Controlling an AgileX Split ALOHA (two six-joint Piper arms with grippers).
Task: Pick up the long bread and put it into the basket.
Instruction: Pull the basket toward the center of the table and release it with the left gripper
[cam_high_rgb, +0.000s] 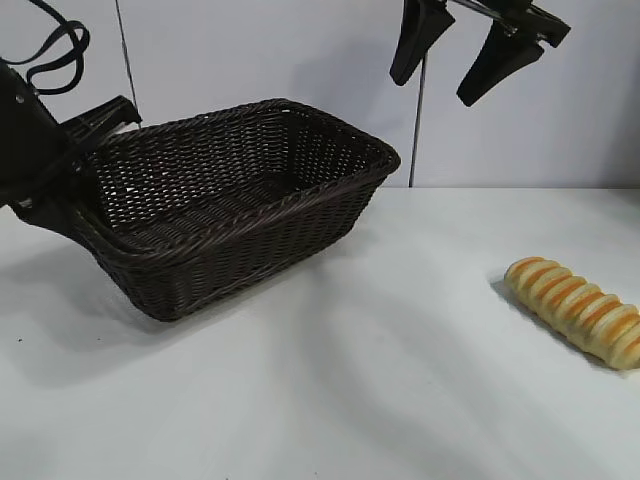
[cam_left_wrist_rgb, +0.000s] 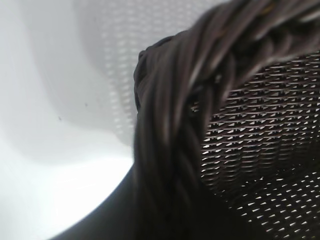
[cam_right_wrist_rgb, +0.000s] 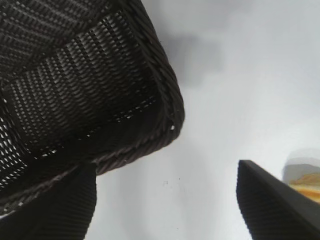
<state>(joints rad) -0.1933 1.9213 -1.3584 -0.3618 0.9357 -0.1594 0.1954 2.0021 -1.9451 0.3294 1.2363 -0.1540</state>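
Exterior view puts the long bread (cam_high_rgb: 577, 311) lying on the white surface (cam_high_rgb: 350, 380) at the lower right of the frame, well apart from the basket (cam_high_rgb: 232, 205), which sits tilted at the left with one end raised. The left gripper (cam_high_rgb: 60, 165) at the far left is clenched on the basket's braided rim, which fills the left wrist view. The right gripper (cam_high_rgb: 470, 50) hangs released at the top of the frame, above the gap between basket and bread. Risks, as I judge them: the rim could slip from the narrow clamp so that the basket drops, and the right gripper's descent could meet the raised basket corner.
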